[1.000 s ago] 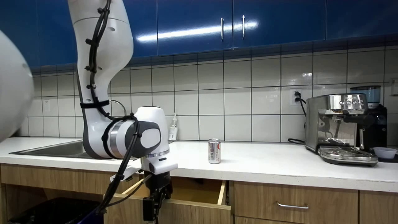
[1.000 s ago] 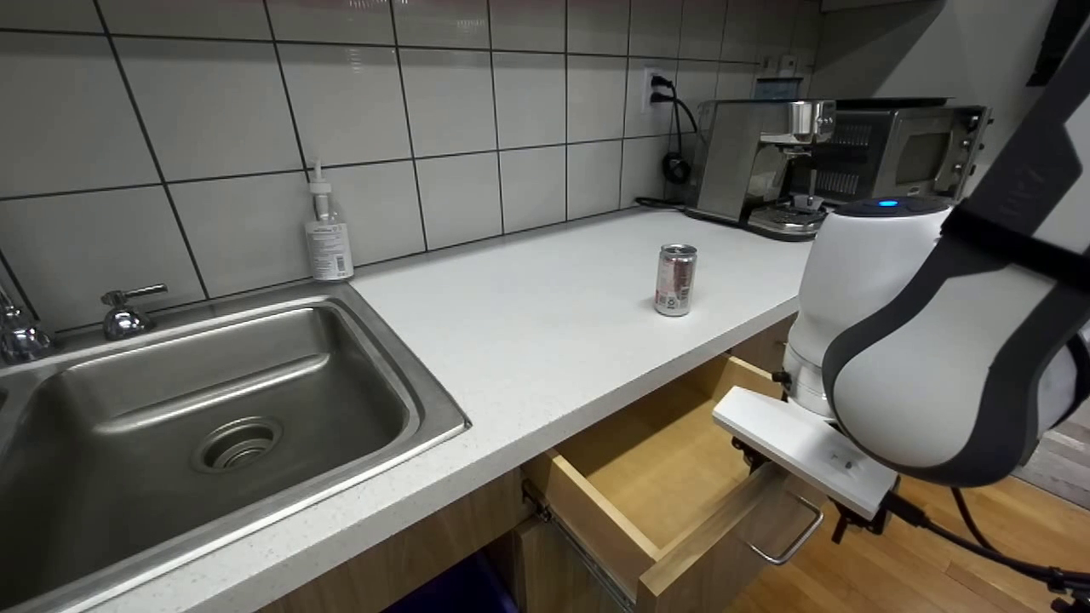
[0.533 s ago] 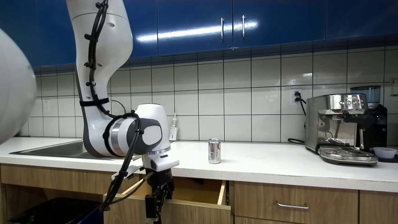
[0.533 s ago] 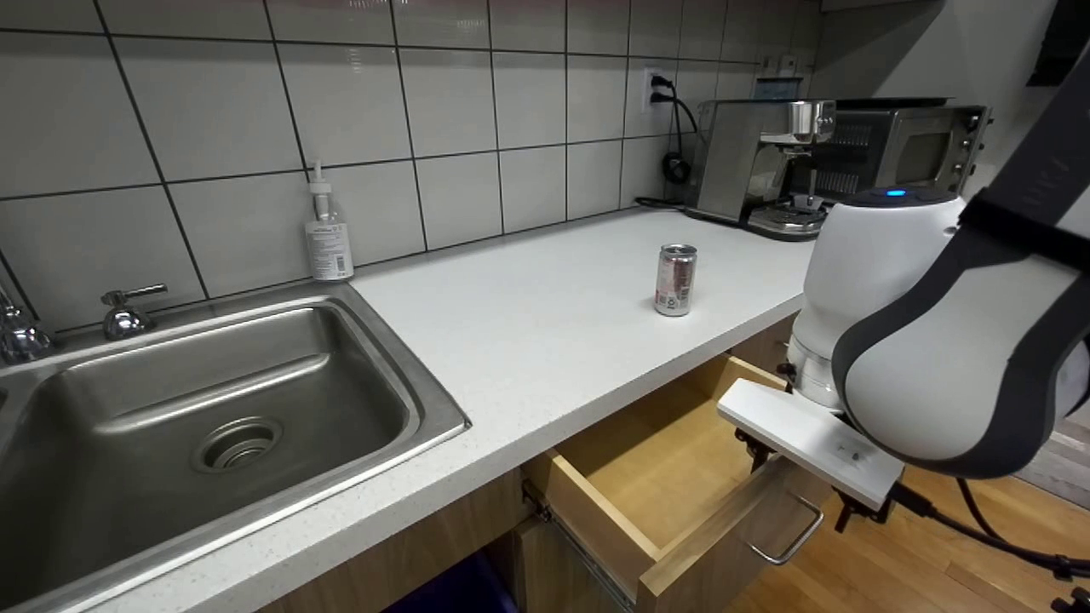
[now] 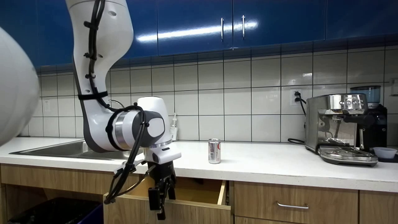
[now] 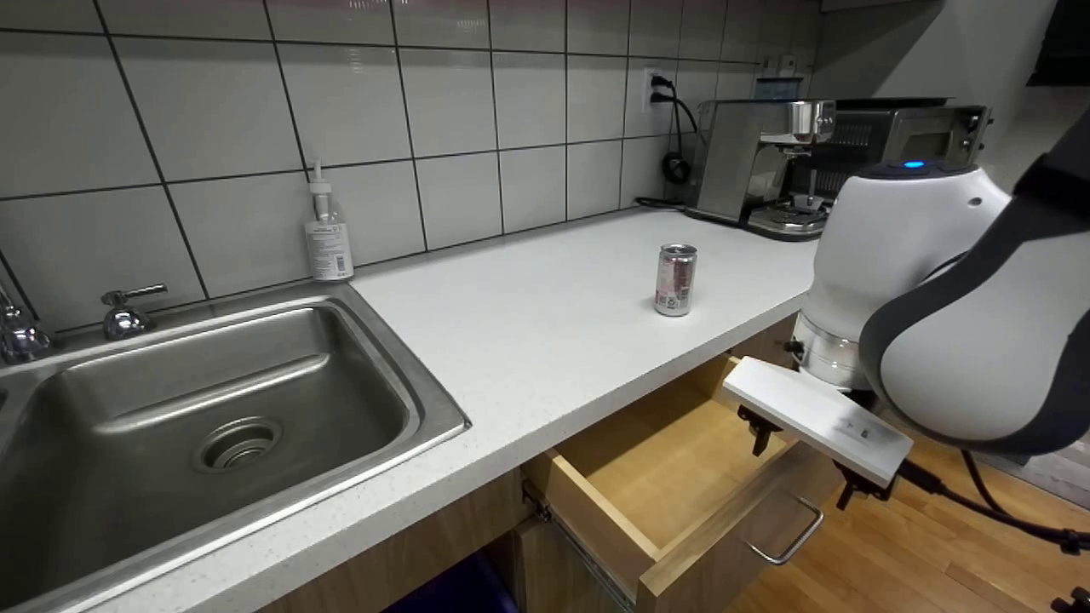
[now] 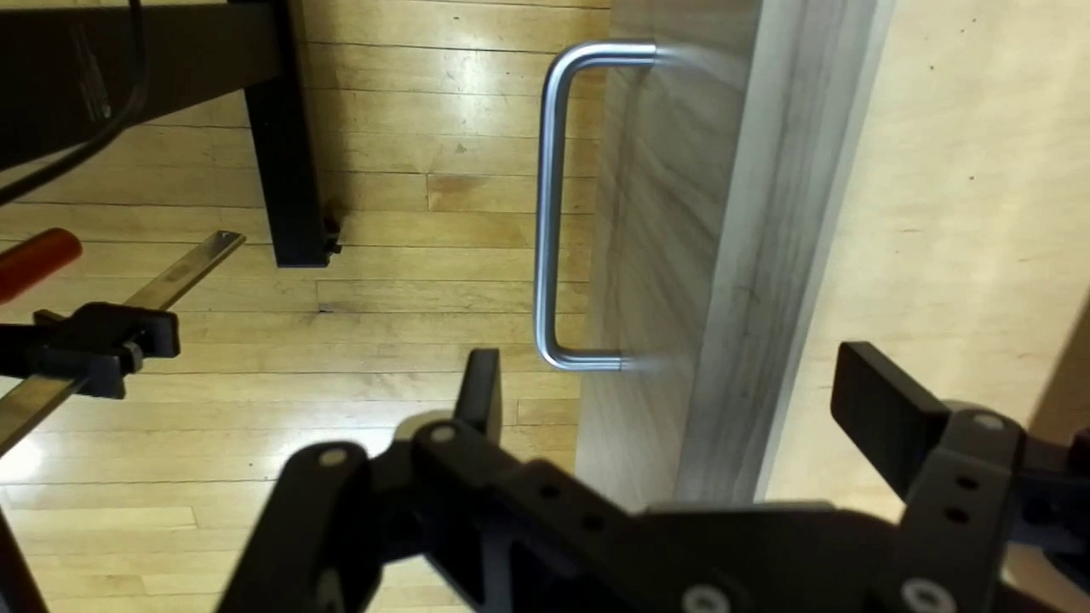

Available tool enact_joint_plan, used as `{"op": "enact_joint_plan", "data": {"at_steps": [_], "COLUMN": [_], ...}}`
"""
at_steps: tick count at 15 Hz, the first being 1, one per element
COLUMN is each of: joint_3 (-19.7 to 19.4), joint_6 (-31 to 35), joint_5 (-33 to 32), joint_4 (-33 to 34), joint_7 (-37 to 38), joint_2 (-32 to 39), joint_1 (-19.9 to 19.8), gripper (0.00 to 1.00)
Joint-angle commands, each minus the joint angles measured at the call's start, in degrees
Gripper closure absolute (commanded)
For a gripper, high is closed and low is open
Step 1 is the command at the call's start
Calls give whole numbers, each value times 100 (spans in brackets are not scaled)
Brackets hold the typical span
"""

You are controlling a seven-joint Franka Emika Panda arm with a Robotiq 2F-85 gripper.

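My gripper [image 5: 165, 206] is open and empty, pointing down at the pulled-out wooden drawer [image 5: 199, 214]. In the wrist view my gripper [image 7: 681, 392] has one finger on each side of the drawer front [image 7: 673, 247], one over the floor side and one over the inside; no contact shows. The silver drawer handle [image 7: 547, 204] is ahead of the finger on the floor side. It also shows in an exterior view [image 6: 802, 536], where the fingers are partly hidden behind the arm. The visible drawer bottom is bare. A silver can [image 5: 214, 151] stands upright on the white counter [image 6: 528, 315].
A coffee machine [image 5: 314, 127] stands on the counter, with a soap bottle [image 6: 329, 247] near the sink [image 6: 434, 400]. A black-lined bin [image 5: 56, 208] is below the counter. A clamp [image 7: 102, 349] and black frame leg [image 7: 285, 170] are beside the drawer.
The arm and gripper have risen and shifted slightly right in both exterior views. The drawer and can have not moved.
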Motion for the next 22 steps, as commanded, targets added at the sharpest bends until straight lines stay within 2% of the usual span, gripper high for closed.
{"op": "enact_joint_plan", "data": {"at_steps": [1, 5, 9, 17, 18, 19, 21, 22], "joint_3": [-545, -995, -1293, -1485, -379, -174, 612, 881], "joint_6": [-272, -573, -904, -1931, -2068, -2187, -2360, -2428], "joint_5": [-409, -788, -1312, -2221, -2257, -2273, -2120, -2046], "joint_4": [-198, -212, -138, 182, 262, 299, 381, 425], "joint_7": [405, 508, 706, 967, 943, 920, 757, 691], "joint_2": [-482, -812, -1132, -1791, -1839, -1919, -2044, -2099], "joint_1": [502, 919, 1135, 1018, -99, -303, -1094, -1365], "gripper": [0, 0, 0, 0, 0, 0, 0, 0]}}
